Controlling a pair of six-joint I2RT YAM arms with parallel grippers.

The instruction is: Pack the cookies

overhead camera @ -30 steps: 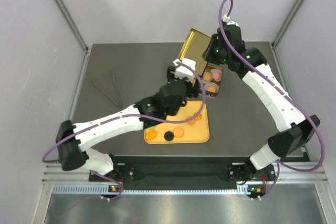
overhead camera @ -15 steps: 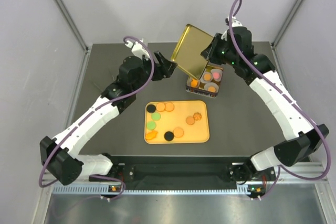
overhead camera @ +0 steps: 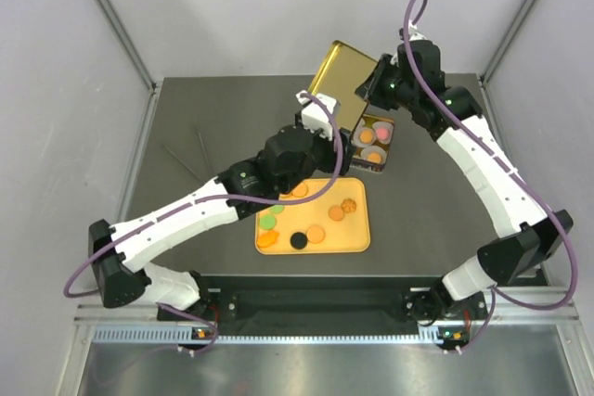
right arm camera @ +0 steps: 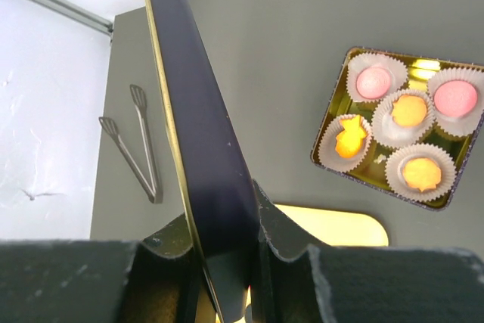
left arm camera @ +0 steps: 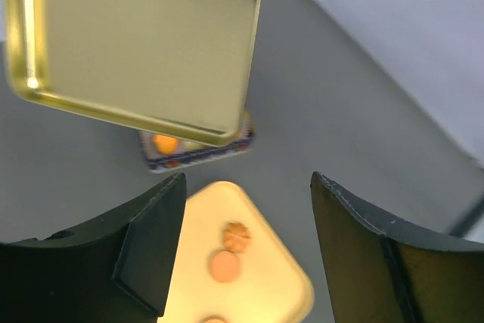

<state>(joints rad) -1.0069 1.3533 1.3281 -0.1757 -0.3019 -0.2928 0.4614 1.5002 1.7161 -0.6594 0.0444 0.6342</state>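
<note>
The empty, wide-open left gripper should be brought around the edge of the lid (lid clamped aloft by the right gripper).

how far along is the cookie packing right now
Done: five cookies sit in paper cups inside the tin. In hand: the right gripper holds the lid up; the left gripper is open and empty. Left: several cookies lie on the tray, and the tin is not yet closed.

The top camera looks down from behind both arms at the whole worktop. Each wrist camera looks out close past its jaws. All three see the gold lid and yellow tray
</note>
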